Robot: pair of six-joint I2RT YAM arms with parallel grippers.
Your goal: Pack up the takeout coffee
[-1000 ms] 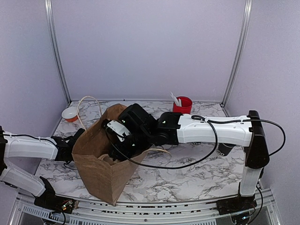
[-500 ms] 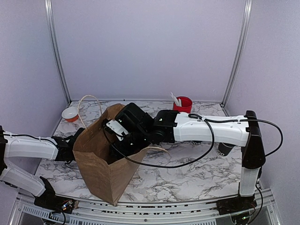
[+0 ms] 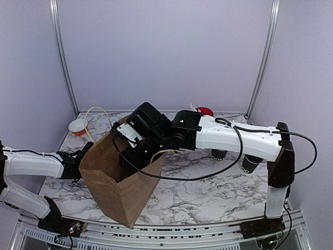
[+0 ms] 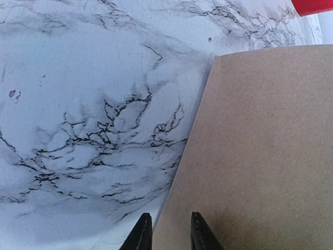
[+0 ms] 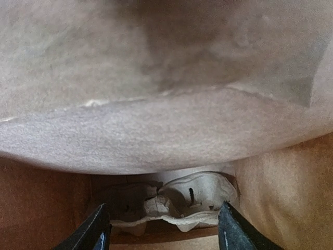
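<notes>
Top external view showed the bag (image 3: pixel 117 182) standing open on the table (image 3: pixel 208 192), at about 8 o'clock from the table's middle and leaning a little. The right arm (image 3: pixel 234 140) reached across from 3 o'clock, and its wrist went down into the mouth of the bag. The right gripper (image 5: pixel 164 213) was inside the bag. In the right wrist view its fingers (image 5: pixel 98 232) stood wide apart and held nothing, and a pale pulp tray (image 5: pixel 192 200) lay on the floor of the bag beyond them, at 6 o'clock.

The left gripper (image 4: pixel 167 232) was at the 9 o'clock side of the bag. In the left wrist view its two fingers (image 4: pixel 141 234) were close together, with a small gap between them, beside the bag's wall.

The coffee could not be placed with certainty. A black cup (image 3: pixel 218 155) and a second black cup (image 3: pixel 250 164) stood near each other at 3 o'clock, under the right arm. Their tops were hidden, so it was not possible to tell if either one was the coffee. A bowl (image 3: pixel 78 126) sat at 10 o'clock, and a red cup (image 3: pixel 205 111) at 1 o'clock was partly hidden behind the arm.
</notes>
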